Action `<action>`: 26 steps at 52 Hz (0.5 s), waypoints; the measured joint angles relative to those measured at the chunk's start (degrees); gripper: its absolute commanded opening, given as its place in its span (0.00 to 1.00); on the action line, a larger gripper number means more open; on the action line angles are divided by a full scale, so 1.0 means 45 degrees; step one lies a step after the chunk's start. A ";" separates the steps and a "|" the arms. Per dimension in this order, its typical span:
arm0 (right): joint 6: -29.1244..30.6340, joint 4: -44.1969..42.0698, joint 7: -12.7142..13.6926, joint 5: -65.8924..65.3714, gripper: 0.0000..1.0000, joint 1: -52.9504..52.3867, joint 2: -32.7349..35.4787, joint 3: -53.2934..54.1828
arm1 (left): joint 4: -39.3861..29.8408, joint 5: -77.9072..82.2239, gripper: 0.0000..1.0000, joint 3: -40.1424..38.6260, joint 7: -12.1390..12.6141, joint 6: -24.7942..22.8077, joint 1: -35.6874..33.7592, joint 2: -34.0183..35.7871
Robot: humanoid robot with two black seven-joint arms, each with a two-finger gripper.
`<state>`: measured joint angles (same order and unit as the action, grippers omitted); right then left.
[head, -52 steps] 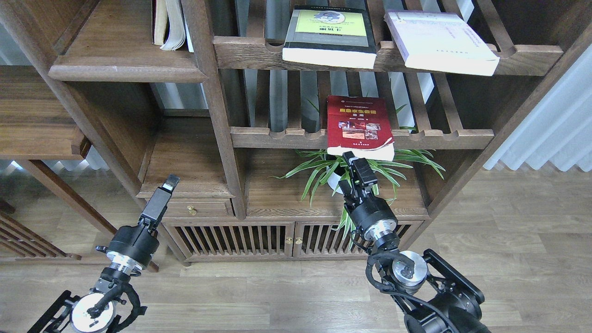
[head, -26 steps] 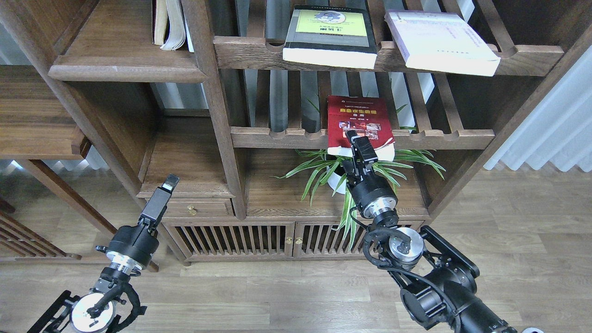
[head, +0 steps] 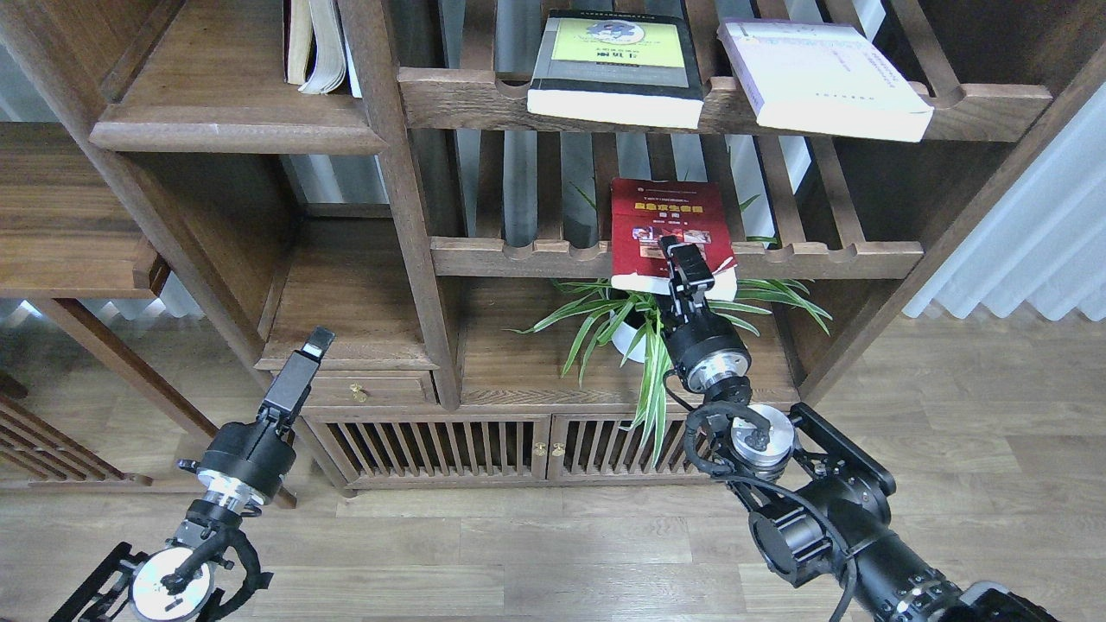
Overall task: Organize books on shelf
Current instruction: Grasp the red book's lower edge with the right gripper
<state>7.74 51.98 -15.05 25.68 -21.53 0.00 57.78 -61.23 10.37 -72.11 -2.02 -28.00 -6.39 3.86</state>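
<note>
Your right gripper (head: 683,263) sits at the overhanging front edge of the red book (head: 665,220) on the slatted rack (head: 812,257), grip unclear, so a shallow pinch could tip it into the spider plant (head: 644,324) below.

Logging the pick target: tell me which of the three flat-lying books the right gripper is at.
The red book on the middle slatted rack: the right gripper overlaps its front edge. The black book and white book lie one rack higher.
</note>
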 measured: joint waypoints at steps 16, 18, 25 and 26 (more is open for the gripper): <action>0.0147 -0.0109 -0.0171 -0.0026 0.29 -0.0113 0.0000 0.0057 | 0.0000 0.0000 1.00 -0.0049 0.0000 0.0000 0.0006 0.0021; 0.0151 -0.0137 -0.0173 -0.0026 0.28 -0.0125 0.0000 0.0064 | 0.0000 0.0000 1.00 -0.0050 0.0000 0.0000 0.0009 0.0021; 0.0171 -0.0180 -0.0174 -0.0025 0.25 -0.0106 0.0000 0.0068 | 0.0000 0.0000 1.00 -0.0051 0.0008 0.0000 0.0014 0.0021; 0.0210 -0.0098 -0.0175 -0.0026 0.24 -0.0027 0.0000 0.0054 | -0.0001 0.0000 1.00 -0.0051 0.0008 0.0000 0.0014 0.0021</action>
<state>8.68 51.54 -15.83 25.57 -21.65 0.00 58.02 -61.24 10.37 -72.34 -1.98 -28.00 -6.33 3.96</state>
